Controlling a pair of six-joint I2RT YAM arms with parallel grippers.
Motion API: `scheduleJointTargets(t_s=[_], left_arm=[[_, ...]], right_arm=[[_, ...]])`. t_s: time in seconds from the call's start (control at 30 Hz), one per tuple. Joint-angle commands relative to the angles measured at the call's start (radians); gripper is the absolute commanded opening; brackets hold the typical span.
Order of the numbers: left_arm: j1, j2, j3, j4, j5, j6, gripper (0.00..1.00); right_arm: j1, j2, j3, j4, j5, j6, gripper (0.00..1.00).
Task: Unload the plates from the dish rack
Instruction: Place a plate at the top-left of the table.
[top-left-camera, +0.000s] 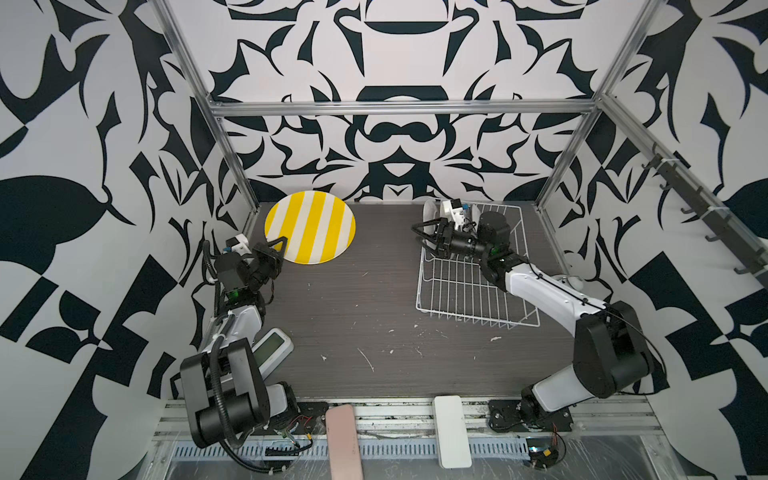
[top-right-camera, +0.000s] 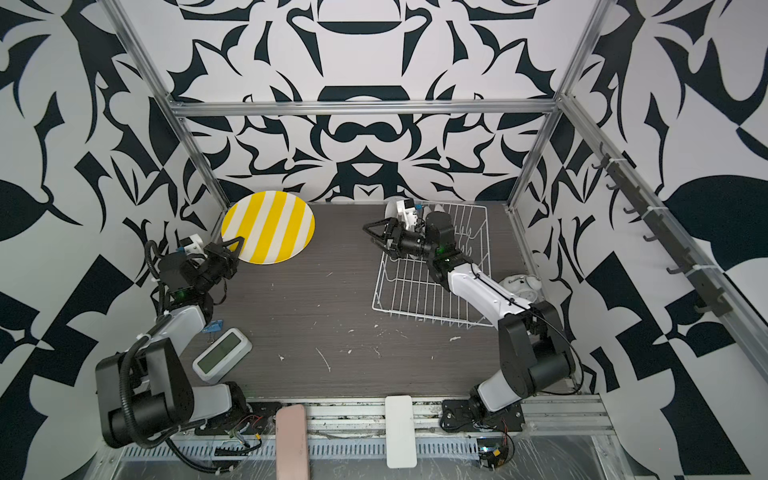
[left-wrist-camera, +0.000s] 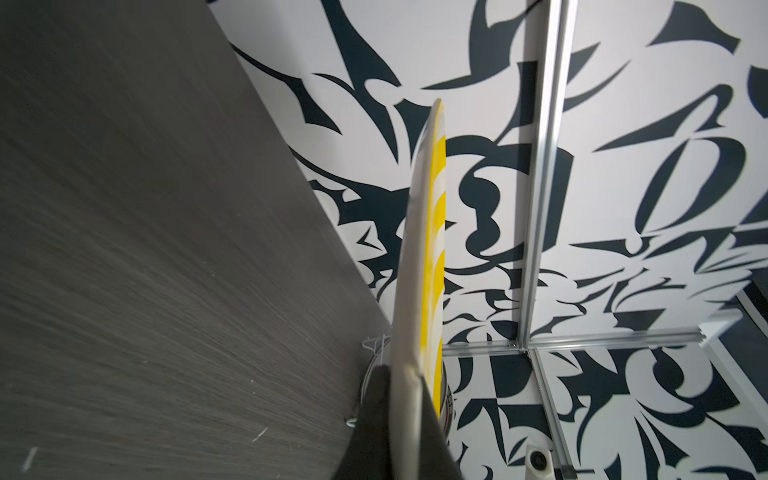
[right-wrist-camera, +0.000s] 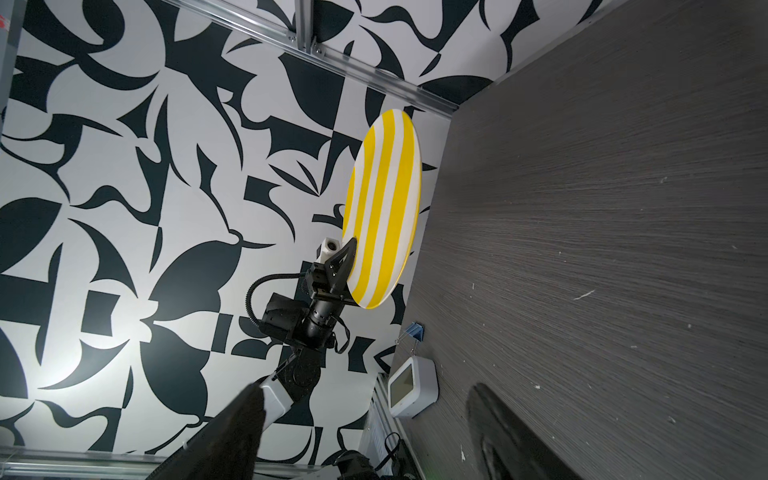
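Yellow-and-white striped plate (top-left-camera: 316, 226), far left, raised off tabletop (top-left-camera: 374, 311), rim pinched by left gripper (top-left-camera: 281, 243), right gripper (top-left-camera: 419, 235) spread, empty, over dish rack (top-left-camera: 457, 291), far right, white plate (top-left-camera: 428, 212) standing in its far-left corner

- My left gripper (top-right-camera: 237, 243) pinches the rim of the yellow-striped plate (top-right-camera: 270, 224).
- My right gripper (top-right-camera: 372, 237) hangs spread and empty at the edge of the dish rack (top-right-camera: 415, 291).
- A small clock (top-right-camera: 222, 353) lies by my left arm.
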Motion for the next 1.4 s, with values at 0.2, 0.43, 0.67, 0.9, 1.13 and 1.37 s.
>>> scheduleJointTargets(t_s=[0.2, 0.43, 0.67, 0.9, 1.13, 1.37], left_arm=[[0.072, 0.138, 0.015, 0.128, -0.01, -0.002, 0.0], [0.075, 0.264, 0.065, 0.135, -0.053, -0.007, 0.0], [0.077, 0.366, 0.112, 0.137, -0.066, 0.018, 0.0], [0.077, 0.44, 0.15, 0.155, -0.065, 0.028, 0.0], [0.077, 0.463, 0.188, 0.098, -0.078, 0.054, 0.0], [0.077, 0.484, 0.221, 0.049, -0.093, 0.076, 0.0]], right_arm=[[-0.003, -0.065, 0.047, -0.116, 0.038, -0.1, 0.8], [-0.004, -0.088, 0.062, -0.212, 0.057, -0.155, 0.81], [-0.004, -0.113, 0.07, -0.275, 0.073, -0.192, 0.81], [-0.004, -0.156, 0.056, -0.313, 0.089, -0.218, 0.81], [-0.003, -0.2, 0.032, -0.373, 0.118, -0.26, 0.81], [-0.003, -0.218, 0.017, -0.403, 0.133, -0.283, 0.81]])
